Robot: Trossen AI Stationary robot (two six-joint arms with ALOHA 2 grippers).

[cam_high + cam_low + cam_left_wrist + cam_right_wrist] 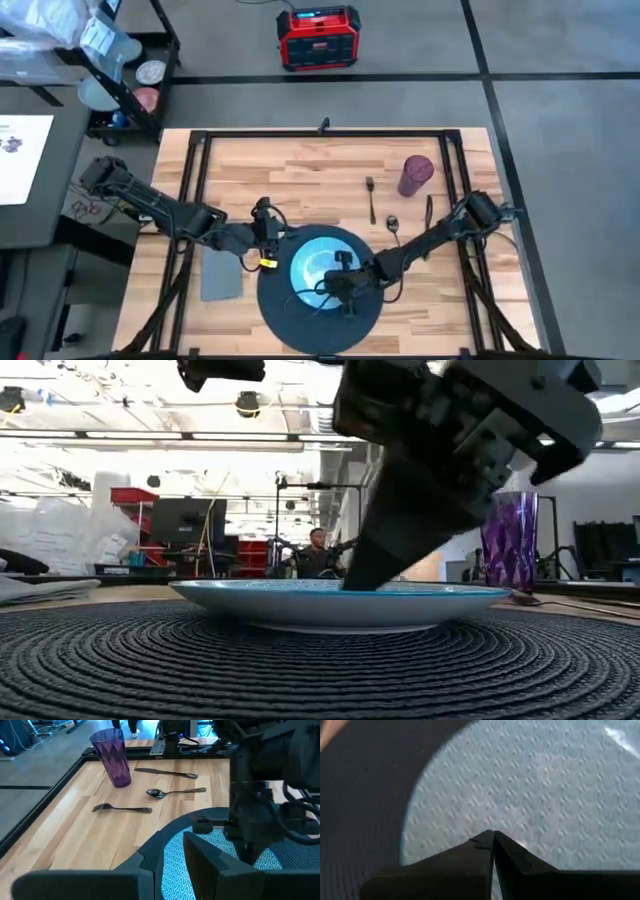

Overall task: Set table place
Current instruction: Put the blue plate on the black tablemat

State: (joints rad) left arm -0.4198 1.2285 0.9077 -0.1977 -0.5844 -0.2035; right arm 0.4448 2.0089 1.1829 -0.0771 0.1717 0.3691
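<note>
The right gripper [492, 837] is pressing its closed, empty fingertips onto the teal plate [312, 262], which is sitting on the dark round mat [275, 305]. The left gripper [266, 240] is hovering at the mat's edge, fingers apart, holding nothing.
</note>
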